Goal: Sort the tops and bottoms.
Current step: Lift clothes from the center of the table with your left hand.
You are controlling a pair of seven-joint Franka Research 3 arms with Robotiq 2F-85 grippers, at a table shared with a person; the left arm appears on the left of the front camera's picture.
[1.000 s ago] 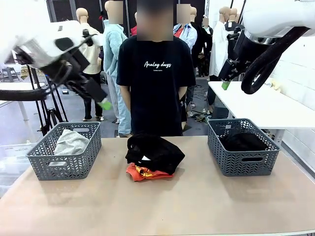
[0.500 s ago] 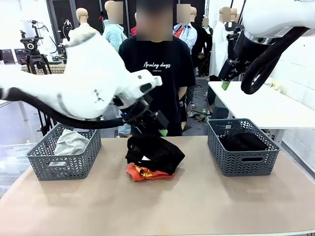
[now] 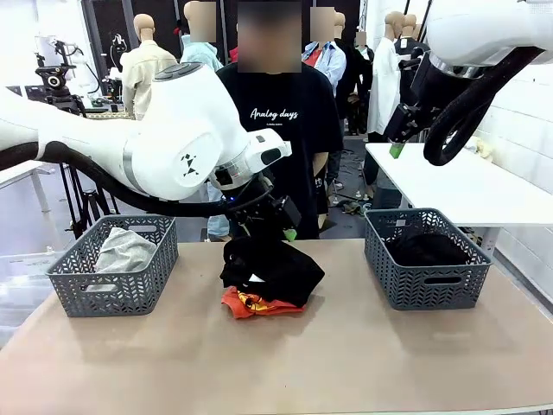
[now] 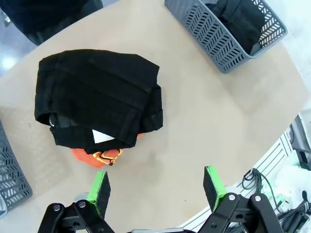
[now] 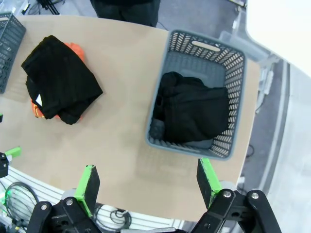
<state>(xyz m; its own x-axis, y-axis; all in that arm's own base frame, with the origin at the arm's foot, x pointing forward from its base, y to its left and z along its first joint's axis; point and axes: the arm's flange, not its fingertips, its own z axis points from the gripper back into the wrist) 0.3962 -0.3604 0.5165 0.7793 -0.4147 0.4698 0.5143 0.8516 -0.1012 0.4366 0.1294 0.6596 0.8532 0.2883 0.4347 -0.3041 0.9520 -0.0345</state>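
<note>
Hovering your left gripper (image 4: 155,187) wide open, you want to drop toward 10 o'clock and pinch only the black bottoms (image 4: 97,97), leaving the orange top (image 4: 83,156) behind.

a robotics lab or test room, not a home. a white left arm (image 3: 173,143) and a white right arm (image 3: 484,35) hang over a tan table (image 3: 346,354) with a pile of clothes and a grey plastic basket (image 3: 112,290) near each end. a camera on a tripod (image 3: 54,73) stands at the back, a plain white side table (image 3: 458,186) sits by a white wall, and loose cables (image 4: 255,175) lie on the floor.
</note>
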